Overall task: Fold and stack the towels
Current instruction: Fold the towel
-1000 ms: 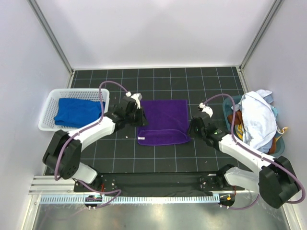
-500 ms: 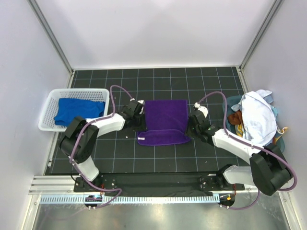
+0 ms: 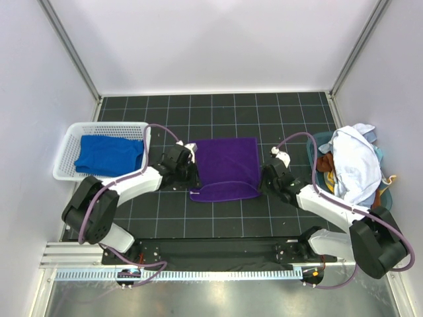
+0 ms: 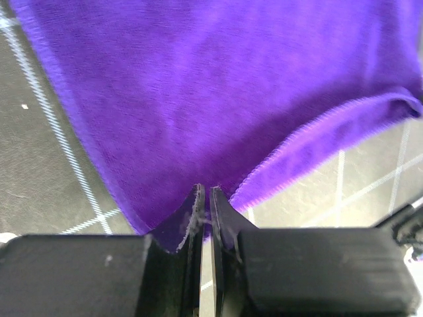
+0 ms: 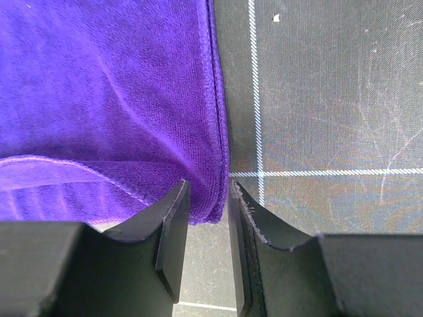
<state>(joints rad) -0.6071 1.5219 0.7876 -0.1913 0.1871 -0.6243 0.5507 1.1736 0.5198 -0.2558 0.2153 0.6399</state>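
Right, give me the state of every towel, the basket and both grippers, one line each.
purple towel: spread flat, near edge doubled over
blue towel: folded, lying in the basket
white towel: crumpled, not folded, at the far right
white basket: upright, holding only the blue towel
left gripper: shut on the purple towel's left edge
right gripper: open, jaws astride the purple towel's right edge

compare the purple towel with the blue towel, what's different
The purple towel lies spread flat on the table; the blue towel sits folded in the white basket. The left hand pinches the purple towel's corner; no hand touches the blue towel. Both are soft cloths.
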